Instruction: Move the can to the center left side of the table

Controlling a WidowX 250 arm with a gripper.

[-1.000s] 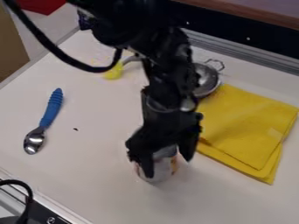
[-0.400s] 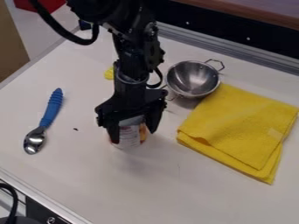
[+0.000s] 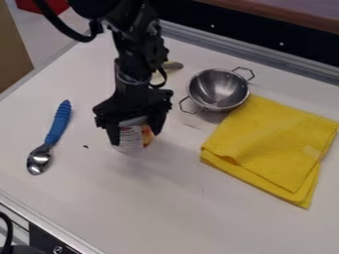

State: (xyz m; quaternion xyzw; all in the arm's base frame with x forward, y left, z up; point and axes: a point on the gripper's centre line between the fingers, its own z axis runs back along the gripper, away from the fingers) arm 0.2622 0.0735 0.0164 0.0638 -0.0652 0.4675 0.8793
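Camera view: my hand (image 3: 138, 136) grips the can (image 3: 132, 137) between its fingers (label peeking out), between the blue-handled spoon (image 3: 50, 136) and metal bowl (image 3: 218, 90).

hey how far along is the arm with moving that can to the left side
The grasp looks done: the can sits between the fingers of the gripper. The carry seems in hand: the can is between the spoon and the bowl, left of the view's middle. Left to do, probably: a little more travel toward the spoon, then letting go.
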